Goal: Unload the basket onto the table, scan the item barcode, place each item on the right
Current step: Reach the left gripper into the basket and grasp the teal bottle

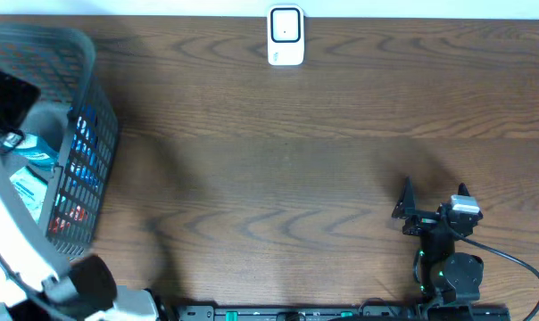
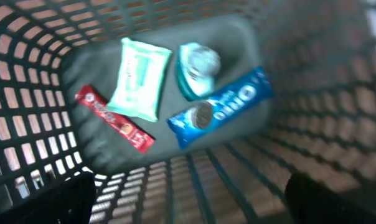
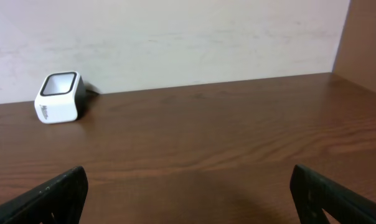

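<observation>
The left jaws hang wide open and empty over the basket (image 1: 89,134), ready to pick a pack inside, like the blue cookie pack (image 2: 222,106). The scanner (image 1: 286,36) waits at the back of the bench (image 1: 252,178). The right jaws sit open, empty, aside.

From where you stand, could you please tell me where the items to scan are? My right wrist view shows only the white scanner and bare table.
Observer: Overhead, they sit in a grey mesh basket at the table's left end.
Operator: Thank you. Which items are in it?
Observer: The left wrist view shows a blue Oreo pack, a red snack bar, a pale green packet and a teal container, a little blurred.
Operator: Is the left arm holding any of them?
Observer: No, the left fingers hang open over them, holding nothing.
</observation>
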Action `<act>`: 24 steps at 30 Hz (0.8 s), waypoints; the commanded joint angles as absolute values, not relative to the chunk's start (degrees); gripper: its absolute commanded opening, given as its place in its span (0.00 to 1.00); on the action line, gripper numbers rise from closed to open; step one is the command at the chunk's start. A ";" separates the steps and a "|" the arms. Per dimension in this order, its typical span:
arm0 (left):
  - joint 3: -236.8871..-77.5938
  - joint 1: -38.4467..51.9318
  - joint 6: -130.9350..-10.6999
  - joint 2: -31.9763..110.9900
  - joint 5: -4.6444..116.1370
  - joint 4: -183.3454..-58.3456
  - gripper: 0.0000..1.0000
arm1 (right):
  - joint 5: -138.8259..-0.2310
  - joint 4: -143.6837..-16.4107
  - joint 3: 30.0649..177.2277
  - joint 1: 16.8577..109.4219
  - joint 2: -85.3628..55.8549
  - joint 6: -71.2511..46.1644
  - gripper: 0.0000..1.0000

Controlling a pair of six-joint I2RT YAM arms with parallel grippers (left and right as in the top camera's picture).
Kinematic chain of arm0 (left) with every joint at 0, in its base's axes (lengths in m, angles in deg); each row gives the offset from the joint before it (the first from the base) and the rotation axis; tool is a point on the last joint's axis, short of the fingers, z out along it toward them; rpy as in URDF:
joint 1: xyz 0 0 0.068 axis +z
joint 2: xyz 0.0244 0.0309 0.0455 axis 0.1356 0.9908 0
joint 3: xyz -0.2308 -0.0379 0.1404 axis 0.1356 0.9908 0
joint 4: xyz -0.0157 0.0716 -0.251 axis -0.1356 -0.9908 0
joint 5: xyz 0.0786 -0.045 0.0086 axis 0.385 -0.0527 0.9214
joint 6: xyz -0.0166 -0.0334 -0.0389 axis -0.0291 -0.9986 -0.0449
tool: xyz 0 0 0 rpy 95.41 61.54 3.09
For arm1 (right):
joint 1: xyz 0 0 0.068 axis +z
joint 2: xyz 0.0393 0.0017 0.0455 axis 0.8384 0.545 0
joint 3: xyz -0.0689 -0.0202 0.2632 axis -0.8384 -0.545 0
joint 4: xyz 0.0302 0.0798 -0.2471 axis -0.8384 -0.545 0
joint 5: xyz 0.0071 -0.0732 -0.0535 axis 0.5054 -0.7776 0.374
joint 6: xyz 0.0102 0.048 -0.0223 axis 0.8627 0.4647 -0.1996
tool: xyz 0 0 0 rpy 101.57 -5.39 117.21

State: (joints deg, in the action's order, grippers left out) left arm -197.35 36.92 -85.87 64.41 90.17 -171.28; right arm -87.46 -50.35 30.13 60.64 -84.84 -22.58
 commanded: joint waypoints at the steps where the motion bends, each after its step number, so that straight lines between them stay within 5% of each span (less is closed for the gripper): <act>1: -197.61 39.87 -88.29 67.95 91.55 -171.37 0.98 | -87.68 -50.53 30.09 61.21 -85.14 -23.32 0.99; 24: -197.59 41.90 -86.89 87.01 91.55 -163.00 0.98 | -87.68 -50.53 30.09 61.21 -85.14 -23.32 0.99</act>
State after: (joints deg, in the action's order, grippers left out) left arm -197.35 41.62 -87.24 85.29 90.85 -163.70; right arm -87.46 -50.35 30.13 60.64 -84.84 -22.58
